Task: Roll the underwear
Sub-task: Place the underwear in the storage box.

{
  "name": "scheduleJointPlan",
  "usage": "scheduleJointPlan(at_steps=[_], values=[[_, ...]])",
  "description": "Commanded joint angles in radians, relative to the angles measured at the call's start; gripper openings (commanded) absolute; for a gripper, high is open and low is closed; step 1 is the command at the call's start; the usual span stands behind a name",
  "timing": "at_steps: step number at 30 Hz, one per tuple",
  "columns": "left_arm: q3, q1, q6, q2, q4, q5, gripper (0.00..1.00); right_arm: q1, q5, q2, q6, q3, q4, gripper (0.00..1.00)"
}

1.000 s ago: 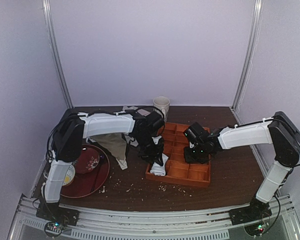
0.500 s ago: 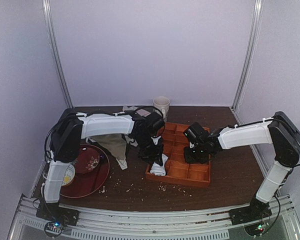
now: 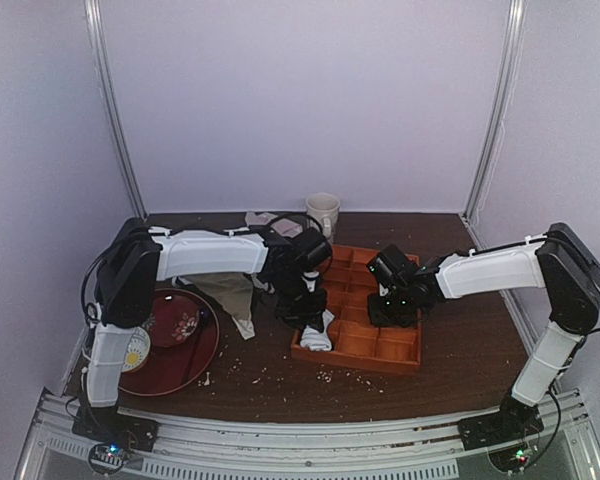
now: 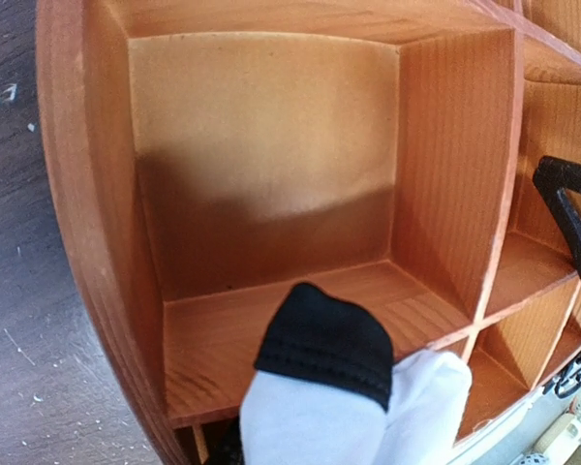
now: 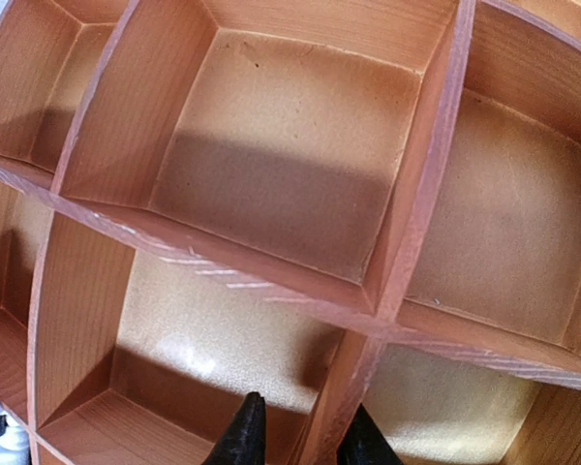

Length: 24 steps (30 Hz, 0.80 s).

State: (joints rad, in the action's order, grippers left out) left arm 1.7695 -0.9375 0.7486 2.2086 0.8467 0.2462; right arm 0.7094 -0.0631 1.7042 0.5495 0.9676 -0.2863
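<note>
I am looking into a robot lab test cell: plain pale walls (image 3: pixel 310 100) framed by metal posts (image 3: pixel 113 110), left arm (image 3: pixel 210 252) and right arm (image 3: pixel 490 270) bolted to an aluminium rail (image 3: pixel 280 440) at the tabletop (image 3: pixel 460 350) edge, staged props around them: cup (image 3: pixel 322 212), plate (image 3: pixel 192 357), wooden tray (image 3: pixel 355 358)

- Your bench (image 3: pixel 460 340) is dark brown wood, scattered with pale specks (image 3: pixel 330 377) near its front edge.
- At your left sits a round red-brown tray (image 3: pixel 195 365) (a patterned dish (image 3: pixel 175 325) lies in it).
- Mid-bench stands an orange wooden compartment box (image 3: pixel 355 362), slightly askew.
- Between them you see an olive-beige garment (image 3: pixel 230 290), crumpled.
- At the back, a pale cup (image 3: pixel 323 211) stands upright, with a pale cloth (image 3: pixel 265 220) just beside it.
</note>
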Motion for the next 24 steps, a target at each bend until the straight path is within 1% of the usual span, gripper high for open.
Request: scheduleJointPlan(at_steps=[1, 5, 6, 7, 10, 13, 19, 24], values=[[-0.042, 0.022, 0.068, 0.083, 0.096, -0.194, 0.26, 0.007, -0.016, -0.011, 0.001, -0.01, -0.002, 0.23], [-0.047, 0.02, 0.083, 0.093, 0.087, -0.184, 0.26, 0.007, -0.014, -0.011, 0.002, -0.007, -0.004, 0.23], [-0.046, 0.02, 0.082, 0.091, 0.086, -0.182, 0.28, 0.007, -0.016, -0.011, 0.0, -0.005, -0.008, 0.23], [-0.047, 0.02, 0.081, 0.081, 0.086, -0.182, 0.33, 0.007, -0.016, -0.012, 0.0, -0.004, -0.009, 0.23], [-0.033, 0.022, 0.064, 0.06, 0.099, -0.182, 0.42, 0.008, -0.016, -0.014, -0.002, -0.004, -0.008, 0.23], [-0.007, 0.022, 0.047, 0.044, 0.124, -0.176, 0.48, 0.007, -0.016, -0.011, 0.0, -0.008, -0.004, 0.23], [0.031, 0.022, 0.033, 0.012, 0.155, -0.161, 0.52, 0.008, -0.015, -0.011, 0.003, -0.013, 0.002, 0.23], [0.034, 0.022, 0.029, -0.006, 0.158, -0.141, 0.53, 0.007, -0.012, -0.009, 0.003, -0.013, 0.006, 0.23]])
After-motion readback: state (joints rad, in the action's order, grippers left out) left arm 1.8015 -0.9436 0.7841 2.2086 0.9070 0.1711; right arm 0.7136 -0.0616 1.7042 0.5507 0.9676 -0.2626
